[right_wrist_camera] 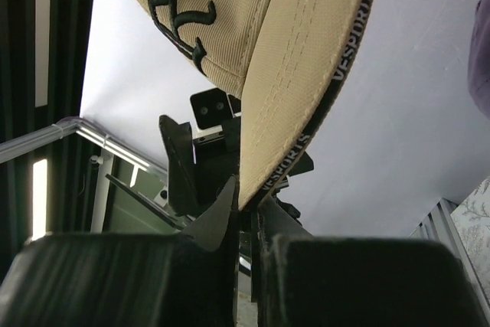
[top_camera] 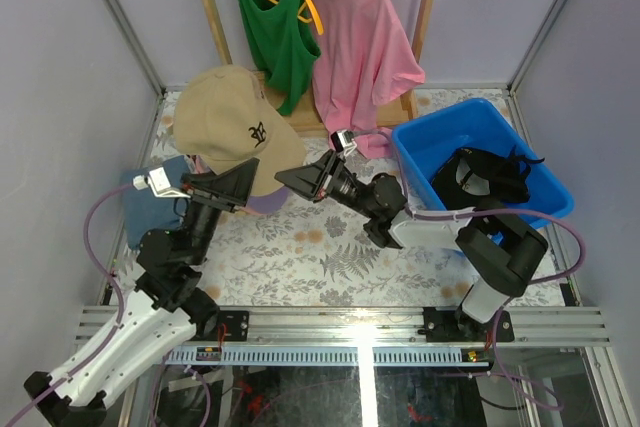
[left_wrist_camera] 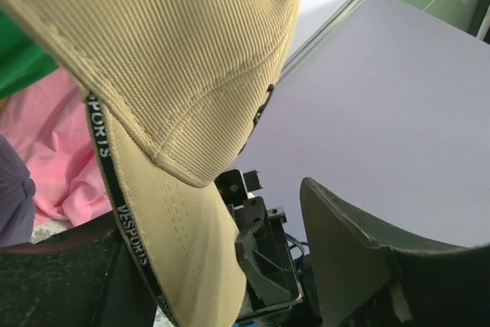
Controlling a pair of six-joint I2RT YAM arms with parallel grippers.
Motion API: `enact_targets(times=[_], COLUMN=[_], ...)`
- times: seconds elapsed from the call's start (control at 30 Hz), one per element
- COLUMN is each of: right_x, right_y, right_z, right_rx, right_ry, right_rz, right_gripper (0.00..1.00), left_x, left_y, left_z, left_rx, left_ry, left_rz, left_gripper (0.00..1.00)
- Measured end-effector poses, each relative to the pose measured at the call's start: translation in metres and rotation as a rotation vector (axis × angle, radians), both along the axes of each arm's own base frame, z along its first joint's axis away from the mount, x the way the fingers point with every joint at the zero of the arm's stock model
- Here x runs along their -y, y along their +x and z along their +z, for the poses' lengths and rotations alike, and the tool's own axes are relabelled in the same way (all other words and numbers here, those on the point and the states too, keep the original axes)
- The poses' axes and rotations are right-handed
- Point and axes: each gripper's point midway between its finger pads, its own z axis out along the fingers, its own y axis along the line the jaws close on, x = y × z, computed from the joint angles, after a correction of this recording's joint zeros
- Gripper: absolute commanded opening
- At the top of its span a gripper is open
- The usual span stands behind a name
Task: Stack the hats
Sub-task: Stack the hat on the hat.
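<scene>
A tan cap with a black emblem hangs above the table's left half. My right gripper is shut on the edge of its brim, and the fingertips pinch the black-trimmed rim. My left gripper is open beside the brim. One of its fingers stands well apart from the fabric. A lavender cap lies on the table below the tan one. At the left edge lies a blue cloth. A black cap sits in the blue bin.
A pink T-shirt and a green tank top hang on a wooden rack at the back. The blue bin fills the right side of the floral-patterned table. Metal frame posts stand at the corners.
</scene>
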Motion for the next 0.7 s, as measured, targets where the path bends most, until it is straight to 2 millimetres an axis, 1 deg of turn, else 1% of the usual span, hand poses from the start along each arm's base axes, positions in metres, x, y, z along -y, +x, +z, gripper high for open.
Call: enact_targets(times=[0.1,0.23,0.37,0.47,0.53,0.63,0.7], right_x=[-0.001,-0.002,-0.003,0.000,0.002,0.004,0.004], right_y=[0.004,0.012,0.018,0.023,0.027,0.032,0.032], right_z=[-0.003,-0.006,-0.009,-0.010,-0.013,-0.016,-0.016], right_rx=[0.006,0.009,-0.001,-0.013,-0.029,-0.041,-0.046], right_ry=[-0.005,0.006,0.018,0.025,0.023,0.018,0.017], right_rz=[0.014,0.031,0.047,0.049,0.053,0.052,0.057], right_gripper=[0.00,0.00,0.00,0.00,0.00,0.00,0.00], left_x=[-0.006,-0.017,-0.029,-0.041,-0.050,-0.064,-0.070], left_y=[-0.004,-0.006,-0.004,-0.002,0.000,0.001,0.003], left_z=[0.001,0.002,-0.003,-0.004,-0.001,0.006,0.008], left_rx=[0.005,0.005,-0.015,-0.040,-0.060,-0.071,-0.077], left_ry=[0.003,0.001,0.006,-0.003,-0.018,-0.053,-0.066], left_rz=[0.017,0.062,0.119,0.175,0.223,0.286,0.316], left_gripper=[0.75,0.78,0.80,0.87,0.91,0.92,0.94])
